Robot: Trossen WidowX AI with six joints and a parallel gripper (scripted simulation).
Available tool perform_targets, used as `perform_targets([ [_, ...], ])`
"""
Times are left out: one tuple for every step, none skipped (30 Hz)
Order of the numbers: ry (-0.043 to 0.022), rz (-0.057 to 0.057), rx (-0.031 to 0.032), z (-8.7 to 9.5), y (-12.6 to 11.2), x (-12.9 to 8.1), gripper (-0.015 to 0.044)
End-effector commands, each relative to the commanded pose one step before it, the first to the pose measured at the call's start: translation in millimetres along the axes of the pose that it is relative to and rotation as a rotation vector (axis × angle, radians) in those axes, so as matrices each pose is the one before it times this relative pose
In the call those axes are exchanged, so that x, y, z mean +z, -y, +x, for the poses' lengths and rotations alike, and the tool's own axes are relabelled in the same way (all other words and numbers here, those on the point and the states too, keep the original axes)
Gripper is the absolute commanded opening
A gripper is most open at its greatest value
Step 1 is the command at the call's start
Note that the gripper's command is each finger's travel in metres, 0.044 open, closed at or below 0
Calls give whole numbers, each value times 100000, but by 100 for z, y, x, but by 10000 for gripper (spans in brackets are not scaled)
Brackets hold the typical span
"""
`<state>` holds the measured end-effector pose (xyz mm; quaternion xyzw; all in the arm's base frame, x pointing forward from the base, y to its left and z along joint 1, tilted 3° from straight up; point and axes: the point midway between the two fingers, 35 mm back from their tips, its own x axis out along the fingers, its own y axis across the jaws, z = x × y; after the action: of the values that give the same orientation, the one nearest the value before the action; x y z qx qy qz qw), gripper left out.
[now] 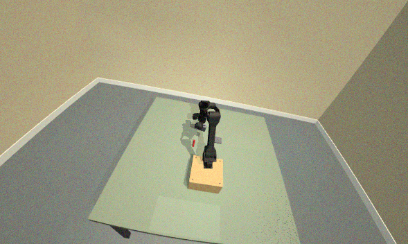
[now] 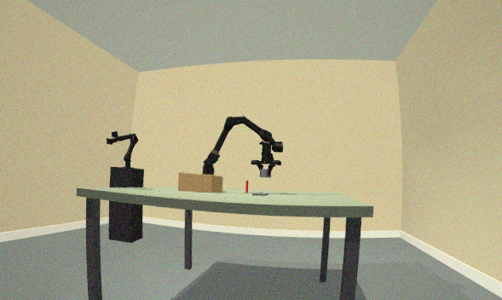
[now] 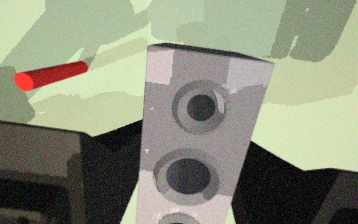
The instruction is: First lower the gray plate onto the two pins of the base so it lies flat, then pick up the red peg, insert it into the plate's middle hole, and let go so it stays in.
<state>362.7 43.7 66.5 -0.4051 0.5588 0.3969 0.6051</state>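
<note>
My gripper (image 2: 265, 169) (image 3: 188, 128) is shut on the gray plate (image 2: 265, 174) (image 3: 210, 142) and holds it up above the table. The wrist view shows two of its round holes fully and a third cut off at the lower edge. The red peg (image 1: 193, 143) (image 2: 246, 187) (image 3: 52, 75) stands upright on the table, apart from the gripper. The flat gray base (image 1: 218, 140) (image 2: 260, 194) lies on the table, below the plate's height and apart from it. Its pins are too small to make out clearly, and it is not seen in the wrist view.
The arm is mounted on a wooden block (image 1: 206, 175) (image 2: 198, 182) on the green table (image 1: 251, 180) (image 2: 223, 205). A second arm stands on a black pedestal (image 2: 125, 222) beyond the table. Shadows of the arm fall around the peg.
</note>
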Motion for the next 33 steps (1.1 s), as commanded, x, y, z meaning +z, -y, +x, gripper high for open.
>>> perform_targets([
  [323,307,-1173,-1646,-95,15,0],
  [-1,0,4,-323,-61,-14,0],
  [-1,0,4,-323,-64,-15,0],
  [-1,0,5,-323,-67,-17,0],
  [-1,0,4,-267,-58,-15,0],
  [-1,0,2,-160,-36,-10,0],
  [0,0,1,-53,-12,-3,0],
  [0,0,0,0,0,0,0],
  [-5,-57,-1,26,24,-41,0],
  [-14,-171,-4,77,71,-123,0],
  [-24,-284,-6,128,117,-207,0],
  [-29,-347,-7,156,139,-254,0],
  [-29,-347,-7,156,136,-257,0],
  [-29,-347,-6,156,132,-259,0],
  [-28,-347,-6,156,128,-261,0],
  [-28,-347,-6,156,125,-263,0],
  [-28,-347,-6,155,121,-265,0],
  [-28,-347,-5,155,117,-266,0],
  [-28,-347,-5,154,114,-268,0],
  [-28,-347,-5,154,110,-270,0],
  [-27,-347,-5,154,106,-272,0],
  [-27,-347,-5,153,102,-273,0],
  [-27,-347,-4,153,99,-275,0],
  [-27,-347,-4,153,95,-276,0],
  [-27,-347,-4,153,91,-278,0],
  [-27,-347,-4,153,87,-279,0],
  [-26,-347,-4,152,83,-281,0],
  [-26,-347,-3,152,79,-282,0],
  [-26,-347,-3,151,75,-283,0],
  [-26,-347,-3,151,71,-284,0],
  [-26,-347,-3,151,67,-285,0],
  [-25,-347,-3,151,63,-286,0],
  [-25,-347,-3,150,59,-287,0],
])
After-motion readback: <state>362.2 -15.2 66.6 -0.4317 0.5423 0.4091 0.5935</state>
